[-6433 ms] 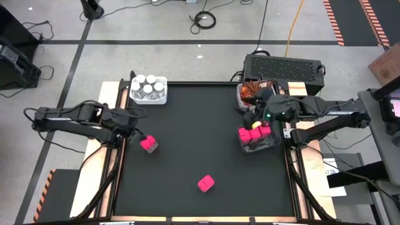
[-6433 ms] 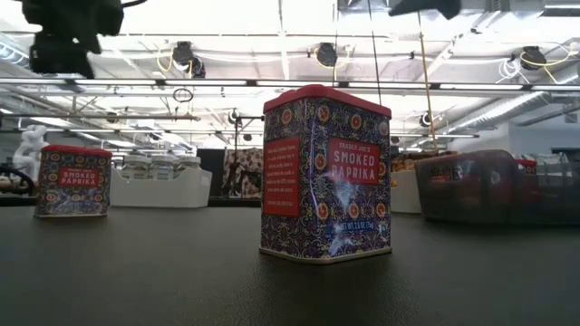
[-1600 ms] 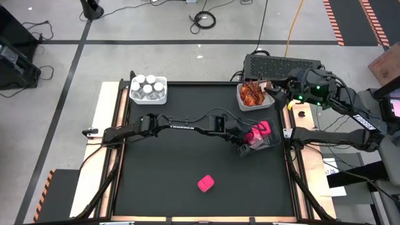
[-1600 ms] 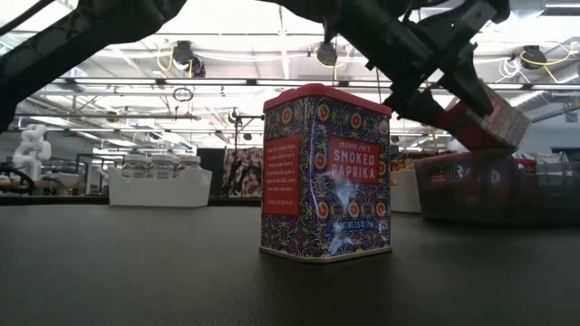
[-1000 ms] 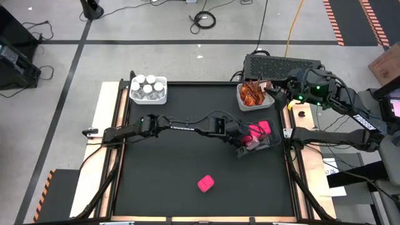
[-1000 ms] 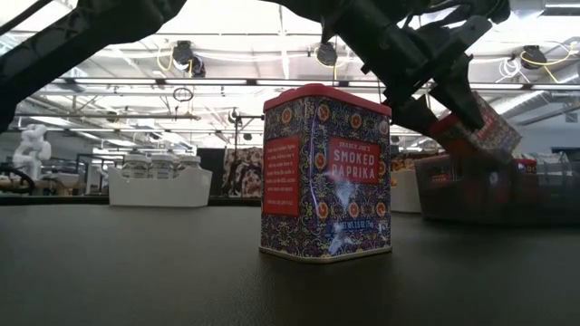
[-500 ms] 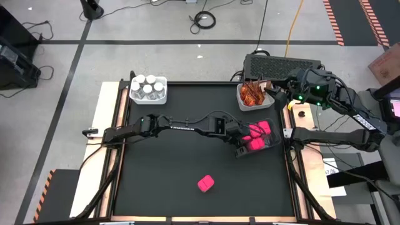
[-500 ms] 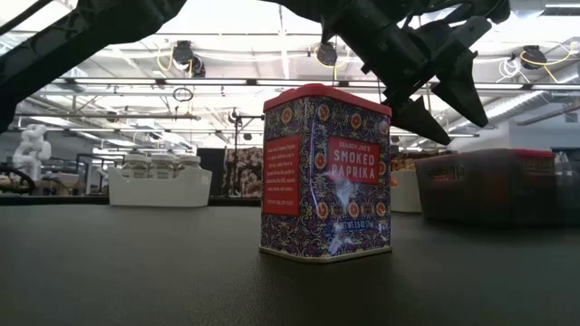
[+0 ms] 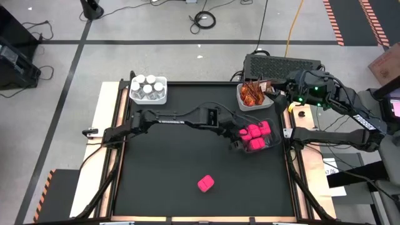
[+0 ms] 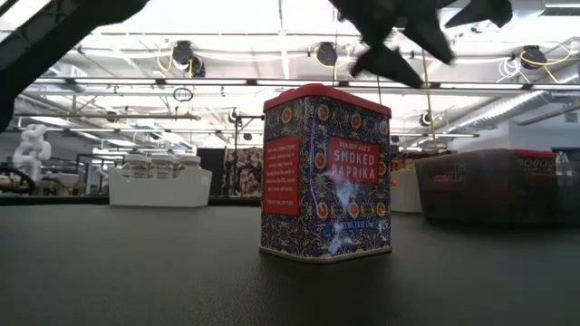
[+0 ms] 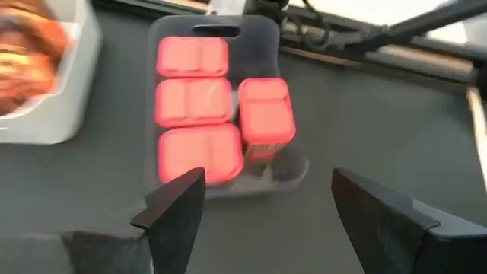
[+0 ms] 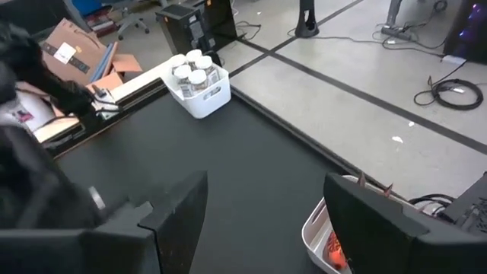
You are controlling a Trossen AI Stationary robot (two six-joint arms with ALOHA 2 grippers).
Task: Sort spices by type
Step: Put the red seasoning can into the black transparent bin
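Four pink boxes in the dark bin (image 11: 285, 164), one left on the table

Pink boxes (image 11: 193, 101) fill the bin; a fifth (image 9: 205, 183) stands alone on the mat. Five jars (image 9: 147, 87) share one white bin (image 9: 164, 92), sachets (image 9: 251, 94) another. Left gripper (image 9: 235, 141) hangs beside the dark bin, right gripper (image 12: 262, 209) beyond the table corner, both spread and empty
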